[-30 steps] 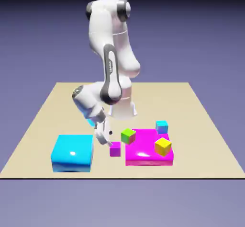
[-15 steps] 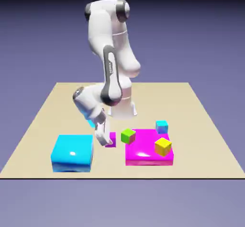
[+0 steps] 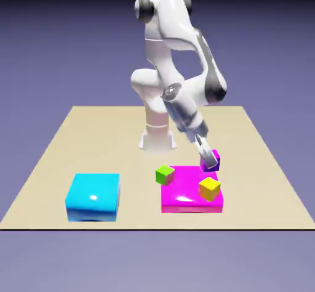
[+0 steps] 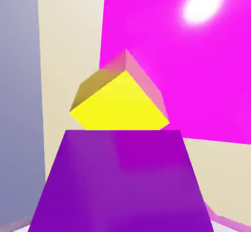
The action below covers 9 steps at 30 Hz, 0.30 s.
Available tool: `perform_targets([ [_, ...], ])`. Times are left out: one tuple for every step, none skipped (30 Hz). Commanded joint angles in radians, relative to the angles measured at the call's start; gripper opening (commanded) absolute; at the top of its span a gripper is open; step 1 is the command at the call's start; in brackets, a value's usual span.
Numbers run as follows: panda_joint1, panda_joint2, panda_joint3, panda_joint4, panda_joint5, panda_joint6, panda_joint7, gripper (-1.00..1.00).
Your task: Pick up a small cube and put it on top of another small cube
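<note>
Blue-violet backdrop (image 3: pixel 43 50) behind everything, then the pale bench (image 3: pixel 67 155), with my white arm (image 3: pixel 166 69) reaching to the exterior view's right. Of the large blocks, the flat magenta block (image 3: pixel 184 189) sits near my work and the cyan block (image 3: pixel 92 193) well apart from it. My pincer (image 3: pixel 211 161) is closed around the small purple cube (image 3: pixel 216 159), by the magenta block's far corner. I judge the pick done; placing and letting go remain. The cyan-blue cube shows in neither view, perhaps hidden behind or beneath the purple one, so I can't confirm contact. Only the exterior view gives me the green cube (image 3: pixel 164 175); the hand view shows the purple cube's broad face, with the yellow cube (image 4: pixel 122 104) beyond
</note>
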Motion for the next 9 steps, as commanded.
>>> perform_targets([
  [0.026, 0.036, 0.001, -0.002, -0.004, 0.039, -0.001, -1.00],
  [0.040, 0.072, 0.001, -0.004, -0.006, 0.080, -0.003, -1.00],
  [0.053, 0.109, 0.002, -0.007, -0.008, 0.120, -0.005, -1.00],
  [0.066, 0.145, 0.003, -0.009, -0.010, 0.160, -0.007, -1.00],
  [0.080, 0.181, 0.004, -0.011, -0.012, 0.201, -0.009, -1.00],
  [0.086, 0.198, 0.005, -0.012, -0.013, 0.219, -0.009, -1.00],
  [0.086, 0.198, 0.005, -0.012, -0.013, 0.219, -0.009, 1.00],
  [0.086, 0.198, 0.005, -0.012, -0.013, 0.219, -0.009, 1.00],
  [0.073, 0.162, 0.004, -0.010, -0.011, 0.179, -0.007, 1.00],
])
